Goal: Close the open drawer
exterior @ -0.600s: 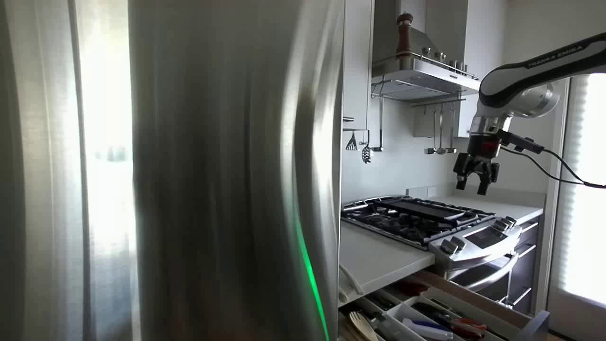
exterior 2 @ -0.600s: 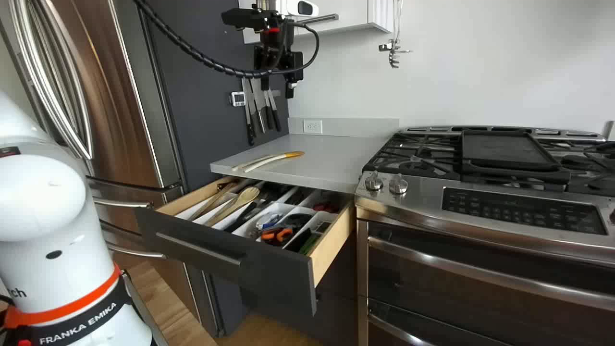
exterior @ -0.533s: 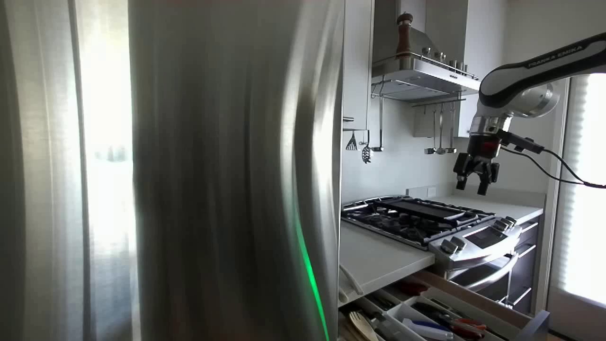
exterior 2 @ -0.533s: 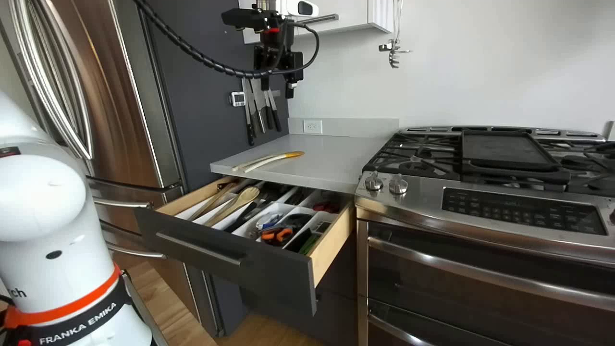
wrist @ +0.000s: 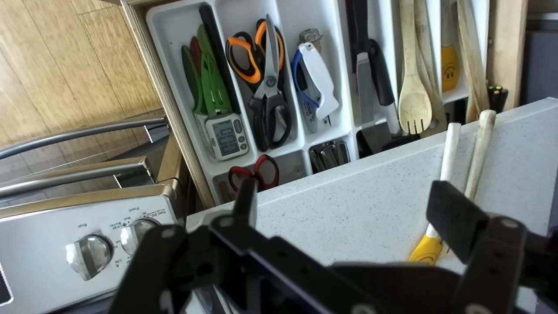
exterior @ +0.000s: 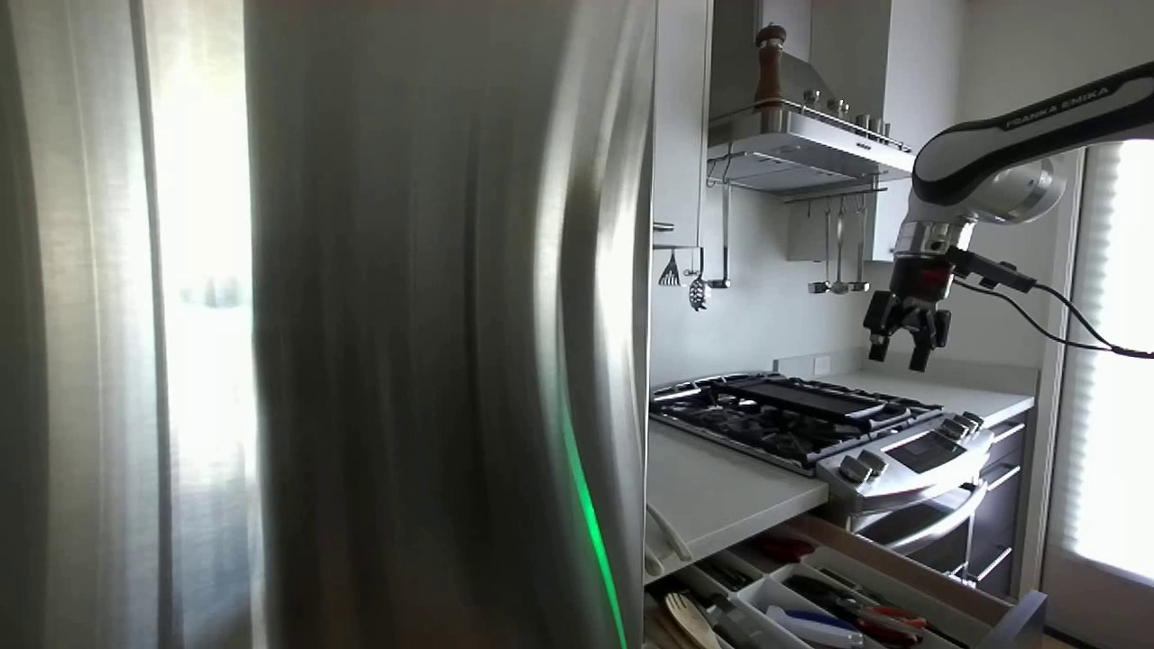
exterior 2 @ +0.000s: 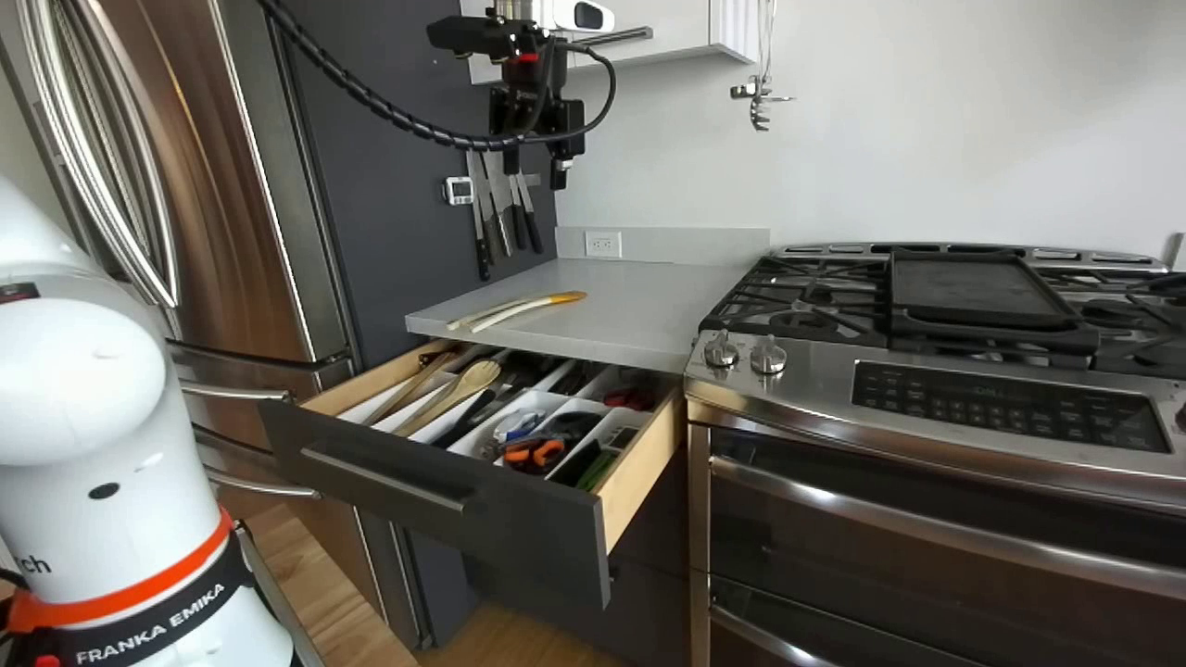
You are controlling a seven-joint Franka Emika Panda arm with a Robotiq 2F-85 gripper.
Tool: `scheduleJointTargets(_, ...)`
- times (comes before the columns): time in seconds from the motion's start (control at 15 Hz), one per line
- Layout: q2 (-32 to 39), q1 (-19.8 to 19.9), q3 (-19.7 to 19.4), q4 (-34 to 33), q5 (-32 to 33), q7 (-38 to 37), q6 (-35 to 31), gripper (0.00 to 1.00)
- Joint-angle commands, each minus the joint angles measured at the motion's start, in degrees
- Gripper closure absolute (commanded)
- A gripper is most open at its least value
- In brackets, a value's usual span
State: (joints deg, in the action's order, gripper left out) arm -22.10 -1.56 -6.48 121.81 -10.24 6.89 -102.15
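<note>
The drawer [exterior 2: 537, 523] has a matt front, wooden sides [exterior 2: 641, 472] and a smooth plastic-looking tray [wrist: 174, 28].

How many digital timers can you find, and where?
2. One timer lies in the white tray of the open drawer, seen in the wrist view; another timer is on the dark panel, left of the knives in an exterior view. Others may be hidden.

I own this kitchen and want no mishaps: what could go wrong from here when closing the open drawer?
The open gripper hangs above the counter; coming down, it might knock the two utensils lying near the front edge. The wooden fork lies over another wooden tool and could catch under the counter as the drawer slides in. Pushing near one end of the wide drawer front might make it bind.
</note>
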Motion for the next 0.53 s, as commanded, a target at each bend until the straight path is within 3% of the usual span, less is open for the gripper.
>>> scheduleJointTargets(0.0, 0.1, 1.0, 0.8, -0.1, -0.3, 0.3, 0.2, 0.00)
scheduleJointTargets(0.2, -1.2, 1.2, 1.3, 2.5, 1.0, 0.3, 1.1, 0.00)
scheduleJointTargets(0.47, -5.3, 1.8, 1.4, 10.9, 3.1, 1.8, 2.1, 0.00)
